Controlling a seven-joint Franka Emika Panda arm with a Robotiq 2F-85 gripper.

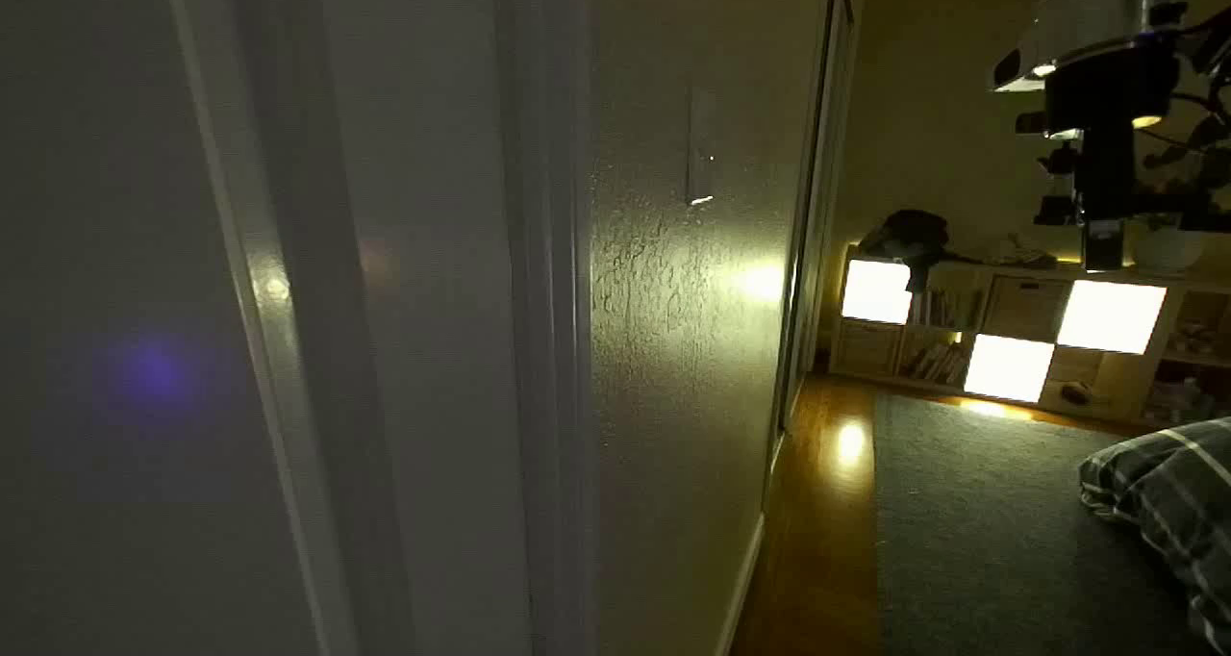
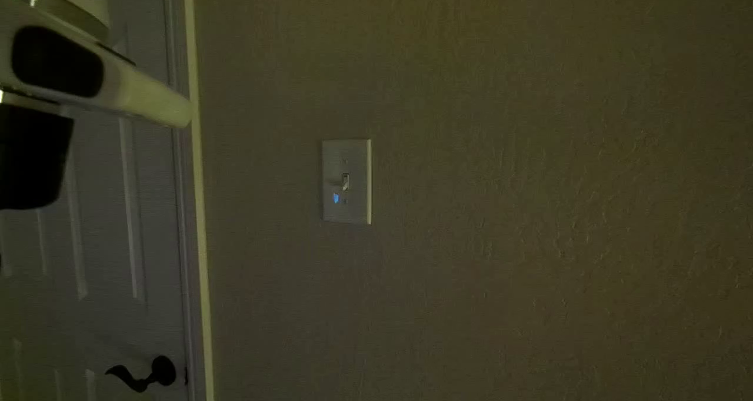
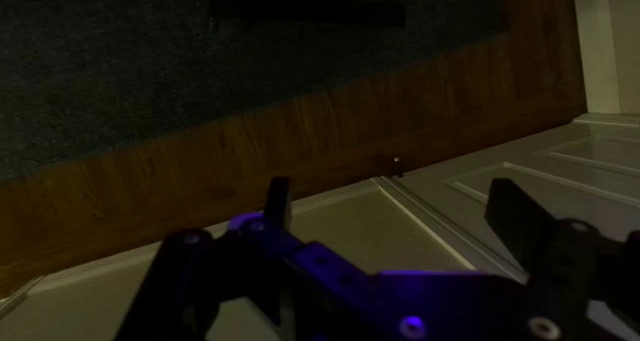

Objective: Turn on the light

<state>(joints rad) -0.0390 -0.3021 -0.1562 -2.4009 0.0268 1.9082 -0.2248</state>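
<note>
On the beige, rough-textured wall (image 2: 529, 213), toward the edge by the grey panelled door (image 2: 156, 242): a small off-white, upright rectangular switch plate (image 2: 357, 180) is mounted, with a short pale toggle lever (image 2: 345, 181) set at its middle.
Black two-fingered end effector (image 3: 390, 188): spread wide, with nothing held.
Plate from end effector: in an exterior view, the white robot arm (image 2: 135, 92) is seen in front of the door, and the plate is found to its right, well apart.
Long axes: the plate's is upright; the end effector is aimed roughly at the brown wood floor (image 3: 325, 131), so the lever is not faced.
Arms: only one is shown; a reach sideways and in toward the wall is judged needed.
Lettering: no brand, label or writing can be read.
</note>
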